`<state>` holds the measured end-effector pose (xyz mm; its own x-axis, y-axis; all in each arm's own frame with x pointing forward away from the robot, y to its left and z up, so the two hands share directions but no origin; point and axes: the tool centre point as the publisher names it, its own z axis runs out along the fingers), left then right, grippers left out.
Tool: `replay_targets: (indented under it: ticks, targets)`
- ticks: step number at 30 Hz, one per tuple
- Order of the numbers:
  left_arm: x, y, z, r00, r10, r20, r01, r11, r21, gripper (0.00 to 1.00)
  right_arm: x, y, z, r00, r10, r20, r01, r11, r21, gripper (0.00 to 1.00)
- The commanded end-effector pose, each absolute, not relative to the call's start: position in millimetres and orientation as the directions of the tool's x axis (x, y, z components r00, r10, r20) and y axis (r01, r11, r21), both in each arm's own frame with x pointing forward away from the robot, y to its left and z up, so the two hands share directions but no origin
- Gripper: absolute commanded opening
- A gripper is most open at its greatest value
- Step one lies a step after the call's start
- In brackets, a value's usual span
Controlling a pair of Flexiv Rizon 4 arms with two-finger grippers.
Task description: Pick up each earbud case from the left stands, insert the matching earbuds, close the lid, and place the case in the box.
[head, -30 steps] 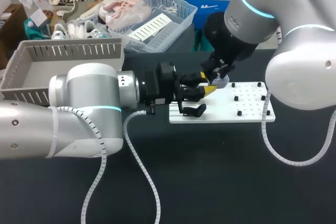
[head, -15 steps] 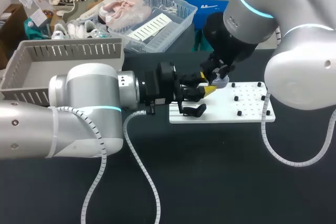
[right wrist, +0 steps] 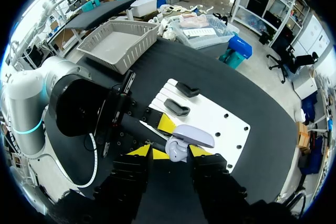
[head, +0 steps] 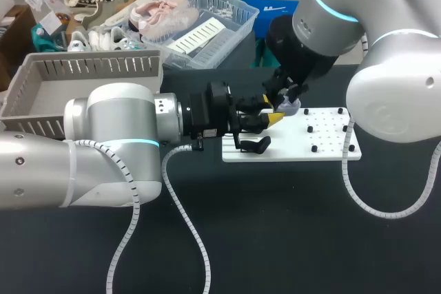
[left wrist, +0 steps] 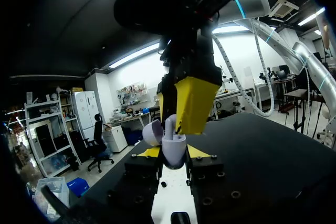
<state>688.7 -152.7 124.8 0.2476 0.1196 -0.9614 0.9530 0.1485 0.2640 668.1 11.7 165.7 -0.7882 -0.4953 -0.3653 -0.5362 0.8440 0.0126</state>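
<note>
- Grey box (head: 83,77): upper left of frame, on the tabletop (head: 275,239).
- My left gripper (head: 272,111): frame centre. Fingers closed on the lavender earbud case (left wrist: 173,151), which has its lid open and is held over the middle of the white stand board (head: 324,146).
- My right gripper (right wrist: 168,153): just right of centre, directly above the case. Whether it grips anything I cannot tell.

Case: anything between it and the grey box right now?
Yes. The right gripper hangs right above the open case in the left gripper. Otherwise nothing loose shows between case and grey box.
</note>
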Motion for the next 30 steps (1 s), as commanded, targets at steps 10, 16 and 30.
replay_targets:
  ticks: [10, 16, 30]
  targets:
    - [688, -153, 124, 0.249, 0.119, -0.961, 0.951, 0.155, 0.266, 0.0, 668, 10, 175, -0.79, -0.482, -0.378, -0.521, 0.853, 0.001, 0.42]
    - [688, -153, 124, 0.249, 0.119, -0.961, 0.951, 0.155, 0.266, 0.0, 681, 4, 187, -0.791, -0.462, -0.401, -0.501, 0.865, -0.006, 0.42]
    - [688, -153, 124, 0.249, 0.119, -0.961, 0.951, 0.155, 0.266, 0.0, 729, -16, 195, -0.826, -0.353, -0.44, -0.411, 0.911, 0.039, 0.43]
